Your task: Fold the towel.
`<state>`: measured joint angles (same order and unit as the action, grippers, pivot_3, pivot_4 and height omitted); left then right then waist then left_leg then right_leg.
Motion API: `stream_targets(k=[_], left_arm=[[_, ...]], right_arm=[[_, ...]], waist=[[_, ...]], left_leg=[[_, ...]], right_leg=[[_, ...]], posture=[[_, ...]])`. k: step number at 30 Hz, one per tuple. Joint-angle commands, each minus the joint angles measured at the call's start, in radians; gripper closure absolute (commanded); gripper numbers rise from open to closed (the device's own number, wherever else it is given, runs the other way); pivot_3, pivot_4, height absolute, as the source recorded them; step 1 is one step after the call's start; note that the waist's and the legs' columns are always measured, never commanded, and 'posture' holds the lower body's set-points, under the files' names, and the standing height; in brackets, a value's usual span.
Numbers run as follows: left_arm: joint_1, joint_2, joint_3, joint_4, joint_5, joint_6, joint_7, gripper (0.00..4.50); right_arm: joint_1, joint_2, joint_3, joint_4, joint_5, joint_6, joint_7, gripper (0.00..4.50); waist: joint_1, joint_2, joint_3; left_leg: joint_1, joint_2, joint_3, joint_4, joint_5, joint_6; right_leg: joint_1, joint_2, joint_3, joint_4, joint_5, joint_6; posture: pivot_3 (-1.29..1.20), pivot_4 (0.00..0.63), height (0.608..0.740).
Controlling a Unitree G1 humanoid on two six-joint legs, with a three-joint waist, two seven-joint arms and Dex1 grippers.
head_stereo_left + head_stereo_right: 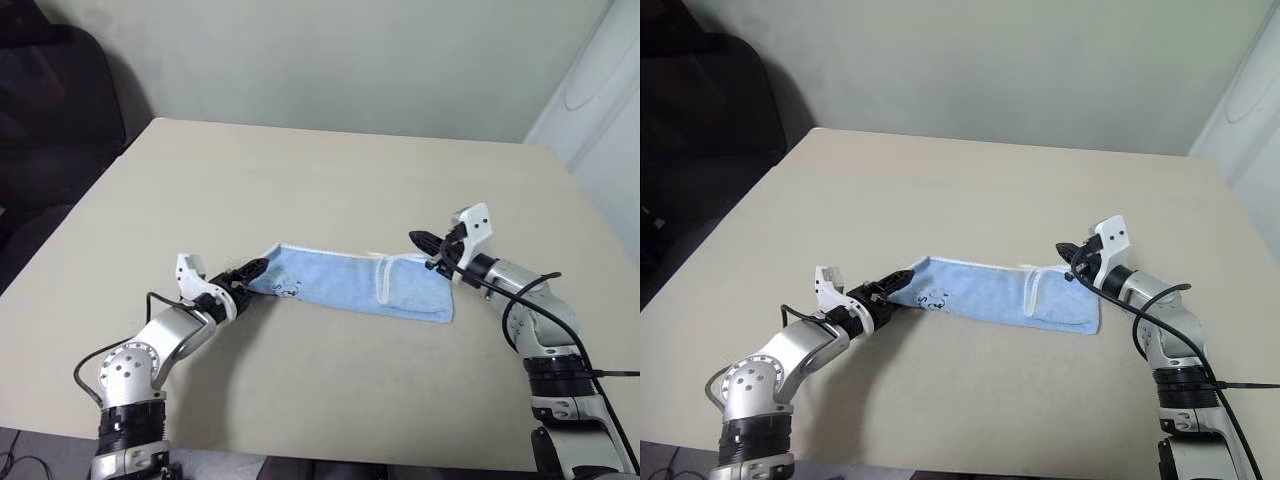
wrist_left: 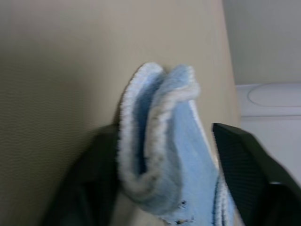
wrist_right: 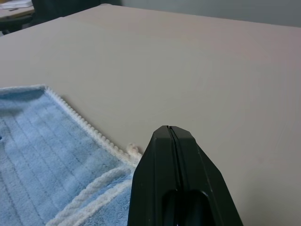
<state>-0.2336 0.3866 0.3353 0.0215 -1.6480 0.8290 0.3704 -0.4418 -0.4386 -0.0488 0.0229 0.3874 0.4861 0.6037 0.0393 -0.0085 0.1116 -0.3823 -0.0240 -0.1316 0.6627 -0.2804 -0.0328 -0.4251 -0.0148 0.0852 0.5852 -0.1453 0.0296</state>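
Towel [image 1: 355, 285] lies on the beige surface [image 1: 330, 180], roughly mid-way between the two arms, as a long narrow strip running from the robot's left to its right. It looks already folded lengthwise, so probably one fold is done and the next is an end-over-end fold.

Left tool [image 1: 250, 271] is at the strip's left end. In the left wrist view its two black fingers [image 2: 244, 165] stand on either side of the doubled towel edge with a visible gap on one side, so it is partly open around the end, not clamped yet. Judged: it sits there to pinch that end and carry it over toward the other end.

Right tool [image 1: 428, 243] is just beside the far right corner of the towel, fingers pressed fully together with nothing between them. It appears to be off the cloth; whether the tip touches the edging cannot be told. Likely parked close to steady or wait at that end.

Towel look: light-blue terry with ribbed rows, white piped edging [image 3: 80, 123] along the border, and a white band [image 1: 383, 283] crossing the strip near the right end. A small white tag [image 3: 134, 150] sticks out at the far edge beside that band. Small dark printed motif [image 1: 291, 289] near the left end. Left end shows two plump layers curled open, soft and floppy, so it may slip if gripped shallowly.
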Motion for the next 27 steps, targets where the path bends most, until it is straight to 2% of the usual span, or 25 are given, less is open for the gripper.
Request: stream_targets(k=[1,5,6,11,16,20,27], left_arm=[[-0.001,-0.009,0.006,0.002,0.018,0.014,-0.009,2.80],[0.004,-0.015,0.015,-0.007,0.028,0.021,-0.014,4.25],[0.005,-0.017,0.017,-0.010,0.029,0.020,-0.016,4.48],[0.005,-0.006,0.035,-0.034,0.028,0.017,-0.044,4.48],[-0.057,0.059,0.009,-0.181,0.070,0.031,-0.182,4.48],[-0.158,0.101,-0.093,-0.262,0.144,0.075,-0.255,4.48],[-0.353,0.120,-0.333,-0.241,0.355,0.182,-0.414,4.48]], right_arm=[[-0.010,-0.009,-0.026,-0.037,-0.005,-0.015,-0.008,4.50],[-0.016,-0.006,-0.022,-0.034,-0.006,-0.015,-0.009,4.50],[-0.016,-0.005,-0.021,-0.033,-0.007,-0.016,-0.009,4.50],[-0.018,-0.006,-0.023,-0.034,-0.005,-0.016,-0.007,4.50],[-0.011,-0.025,-0.079,-0.036,0.016,-0.006,-0.021,4.50],[-0.012,-0.039,-0.129,-0.032,0.029,0.005,-0.036,4.50],[-0.006,-0.052,-0.184,-0.044,0.029,0.014,-0.073,4.50]], waist=[[-0.001,-0.001,0.001],[-0.001,-0.002,0.001],[-0.001,-0.001,0.001],[-0.005,-0.002,0.001],[-0.001,-0.006,0.004],[0.008,-0.007,0.005],[0.003,-0.007,0.005]], left_leg=[[0.000,0.000,0.000,0.000,0.000,0.000],[0.000,0.001,0.000,0.000,0.004,-0.007],[0.001,0.001,0.000,0.000,0.004,-0.008],[0.001,0.001,0.000,-0.001,-0.001,-0.001],[-0.001,0.001,-0.002,0.000,0.000,-0.001],[-0.001,0.000,-0.001,0.001,0.000,-0.001],[-0.001,-0.001,-0.001,0.002,0.000,0.001]], right_leg=[[0.000,0.000,0.000,0.000,0.000,0.000],[0.000,0.002,0.000,-0.001,0.000,0.000],[0.000,0.002,0.000,0.000,0.000,0.000],[0.000,0.002,0.001,0.000,0.000,0.000],[-0.001,0.002,0.000,-0.001,0.000,-0.001],[0.000,0.003,0.000,-0.002,0.000,-0.002],[0.000,-0.001,0.001,-0.002,0.001,-0.003]], posture=[[0.00,0.150,0.740],[0.00,0.150,0.740],[0.00,0.150,0.740],[0.00,0.150,0.740],[0.00,0.150,0.740],[0.00,0.150,0.740],[0.00,0.150,0.740]])
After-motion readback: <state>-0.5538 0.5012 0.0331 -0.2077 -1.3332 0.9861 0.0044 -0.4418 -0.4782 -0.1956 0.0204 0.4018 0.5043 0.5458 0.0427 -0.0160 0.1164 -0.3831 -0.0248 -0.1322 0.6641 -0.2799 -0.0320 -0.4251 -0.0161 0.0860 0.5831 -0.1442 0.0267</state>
